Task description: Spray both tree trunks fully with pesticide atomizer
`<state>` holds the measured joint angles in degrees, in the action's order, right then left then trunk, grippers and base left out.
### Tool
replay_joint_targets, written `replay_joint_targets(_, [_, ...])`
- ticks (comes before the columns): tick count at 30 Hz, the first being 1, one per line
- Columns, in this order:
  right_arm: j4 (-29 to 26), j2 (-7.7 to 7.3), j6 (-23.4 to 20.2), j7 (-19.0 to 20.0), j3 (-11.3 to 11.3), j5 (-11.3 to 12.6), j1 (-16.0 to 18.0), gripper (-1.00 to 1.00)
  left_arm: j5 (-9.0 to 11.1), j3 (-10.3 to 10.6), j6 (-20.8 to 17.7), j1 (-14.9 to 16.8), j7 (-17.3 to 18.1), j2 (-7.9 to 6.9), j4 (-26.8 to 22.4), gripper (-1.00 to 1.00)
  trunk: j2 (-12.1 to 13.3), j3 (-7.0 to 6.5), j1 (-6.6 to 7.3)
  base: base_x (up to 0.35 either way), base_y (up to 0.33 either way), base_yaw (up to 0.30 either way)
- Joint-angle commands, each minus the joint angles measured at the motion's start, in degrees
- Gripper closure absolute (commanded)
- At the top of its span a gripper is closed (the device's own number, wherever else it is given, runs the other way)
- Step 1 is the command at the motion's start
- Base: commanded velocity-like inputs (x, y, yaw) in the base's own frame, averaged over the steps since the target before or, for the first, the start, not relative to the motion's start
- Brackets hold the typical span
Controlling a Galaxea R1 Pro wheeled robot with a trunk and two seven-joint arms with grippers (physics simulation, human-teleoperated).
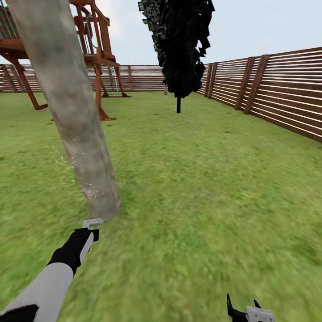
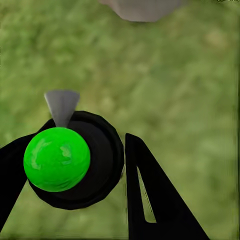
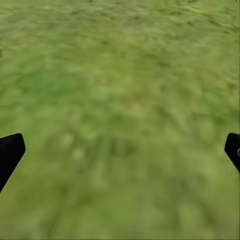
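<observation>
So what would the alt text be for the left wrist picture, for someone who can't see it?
Seen from above, a black sprayer with a bright green round cap and a grey nozzle sits between the two black fingers of the left claw, over blurry green grass. The pale base of a tree trunk shows at the frame's edge.

Your near pale grey-beige mottled tree trunk (image 1: 67, 98): top and foliage cut off by the head view's upper edge. Your brown wooden play tower (image 1: 91, 49): partly hidden behind that trunk. Your right gripper (image 1: 245, 309): clipped at the lower edge. Green grass lawn (image 3: 120, 100): blurred throughout.
</observation>
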<state>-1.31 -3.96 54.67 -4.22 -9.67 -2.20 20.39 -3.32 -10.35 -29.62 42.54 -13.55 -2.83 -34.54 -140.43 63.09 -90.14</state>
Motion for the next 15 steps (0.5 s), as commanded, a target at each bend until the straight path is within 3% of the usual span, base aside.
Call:
replay_joint_targets(1, [-0.01, 0.00, 0.00, 0.00, 0.00, 0.00, 0.00, -1.00, -0.04, 0.03, -0.01, 0.00, 0.01, 0.12, 0.00, 1.00, 0.00, 0.00, 0.00, 0.138, -0.274, 0.275])
replay_joint_targets(15, [0.05, 0.00, 0.00, 0.00, 0.00, -0.08, 0.00, -1.00, 0.07, -0.02, 0.00, 0.00, 0.01, 0.19, 0.00, 1.00, 0.00, 0.00, 0.00, 0.138, -0.274, 0.276])
